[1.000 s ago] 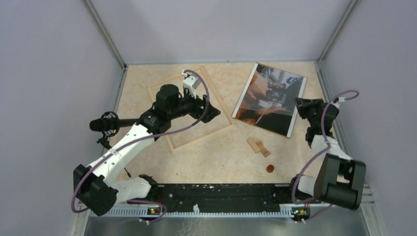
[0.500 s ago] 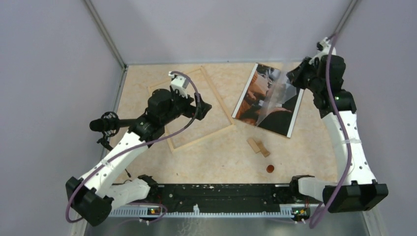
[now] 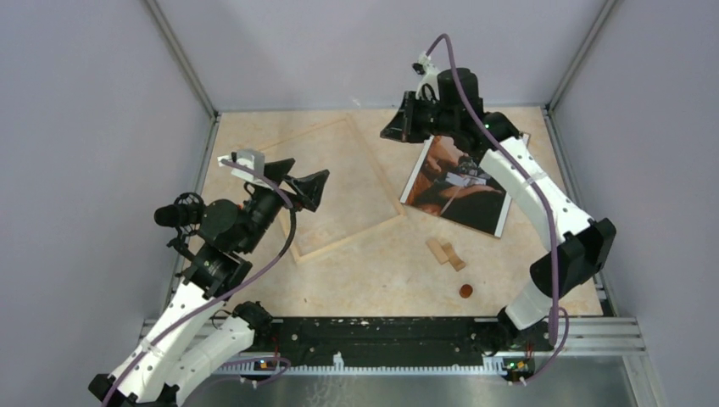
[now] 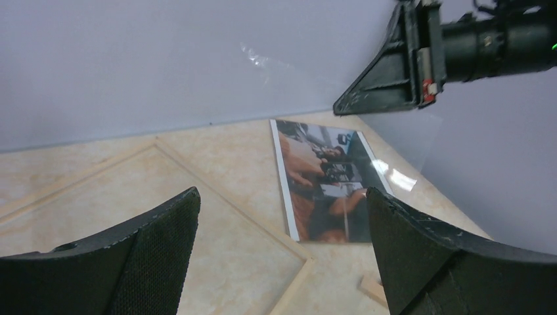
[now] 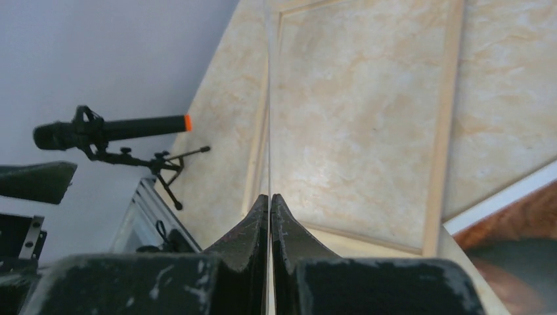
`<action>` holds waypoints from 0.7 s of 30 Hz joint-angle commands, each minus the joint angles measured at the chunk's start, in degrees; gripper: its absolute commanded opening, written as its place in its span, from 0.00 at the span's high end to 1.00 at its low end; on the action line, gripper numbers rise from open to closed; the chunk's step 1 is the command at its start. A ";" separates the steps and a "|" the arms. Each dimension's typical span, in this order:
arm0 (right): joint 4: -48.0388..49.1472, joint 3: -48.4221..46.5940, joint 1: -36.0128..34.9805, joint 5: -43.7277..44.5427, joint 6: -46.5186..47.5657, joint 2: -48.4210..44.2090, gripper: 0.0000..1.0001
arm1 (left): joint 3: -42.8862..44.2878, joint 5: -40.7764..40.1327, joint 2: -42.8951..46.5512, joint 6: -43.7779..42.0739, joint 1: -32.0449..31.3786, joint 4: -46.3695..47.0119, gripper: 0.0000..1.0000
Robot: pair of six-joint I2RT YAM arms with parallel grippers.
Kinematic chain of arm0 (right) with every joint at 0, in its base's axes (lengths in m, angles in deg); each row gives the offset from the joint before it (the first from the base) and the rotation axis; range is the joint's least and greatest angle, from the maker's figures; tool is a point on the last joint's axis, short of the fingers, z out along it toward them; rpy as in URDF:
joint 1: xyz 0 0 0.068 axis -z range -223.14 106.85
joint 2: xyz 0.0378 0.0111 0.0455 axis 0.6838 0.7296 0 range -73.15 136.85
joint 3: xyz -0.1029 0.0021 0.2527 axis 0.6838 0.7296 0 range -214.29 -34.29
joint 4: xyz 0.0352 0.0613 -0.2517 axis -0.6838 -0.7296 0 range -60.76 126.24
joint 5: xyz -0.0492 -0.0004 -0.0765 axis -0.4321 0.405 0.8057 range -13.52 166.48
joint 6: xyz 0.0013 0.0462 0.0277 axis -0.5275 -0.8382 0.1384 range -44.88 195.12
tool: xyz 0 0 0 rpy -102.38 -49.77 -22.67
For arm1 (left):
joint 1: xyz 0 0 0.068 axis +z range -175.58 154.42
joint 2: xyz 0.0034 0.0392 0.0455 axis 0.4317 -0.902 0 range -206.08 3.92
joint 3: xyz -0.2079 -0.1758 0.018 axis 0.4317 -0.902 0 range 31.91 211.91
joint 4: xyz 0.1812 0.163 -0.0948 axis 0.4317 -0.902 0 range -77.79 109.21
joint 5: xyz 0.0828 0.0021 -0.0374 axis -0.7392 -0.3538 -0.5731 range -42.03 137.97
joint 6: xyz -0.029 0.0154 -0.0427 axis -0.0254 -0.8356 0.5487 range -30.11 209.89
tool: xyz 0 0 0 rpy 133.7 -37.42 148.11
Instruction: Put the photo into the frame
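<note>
One beige table (image 3: 381,271) carries all the parts. The frame (image 3: 349,235) lies flat on its left-centre area, turned at an angle. Only bare table shows inside its slats, so nothing has been loaded into it.

The photo (image 3: 449,191) lies flat and face up to the right of the frame and wholly outside it, its near-left corner just beside the frame's right corner. No gripper touches the photo.

The left gripper (image 4: 282,197) is raised over the near-left part of the frame with its fingers spread wide and nothing between them.

The right gripper (image 5: 270,200) is raised over the far edge of the table, between the frame and the photo. Its fingers are pressed together on what appears to be a thin clear sheet (image 4: 401,154). The right wrist view shows this sheet as a fine edge-on line. The left wrist view shows it as a faint pane with glare, hanging below the gripper.

Two small wooden blocks (image 3: 445,253) lie near the photo's near edge, and a small brown disc (image 3: 465,291) lies nearer the arm bases.

Task status, as judged: the main step is not done. The photo has yet to be gripped, carried over the frame, squared to the slats and lowered inside them.
</note>
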 commanded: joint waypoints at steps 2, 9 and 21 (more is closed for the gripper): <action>20.37 7.61 0.45 -8.23 -14.58 3.14 1.00 | -0.36 -3.47 0.74 -0.65 0.73 4.32 0.02; 51.72 28.08 4.51 -10.56 -32.77 9.64 1.00 | 0.05 -2.92 -0.47 -0.18 0.79 3.70 0.02; 65.75 39.96 11.16 -24.81 -34.96 21.20 0.81 | 0.49 -0.72 -3.35 0.79 0.79 3.48 0.02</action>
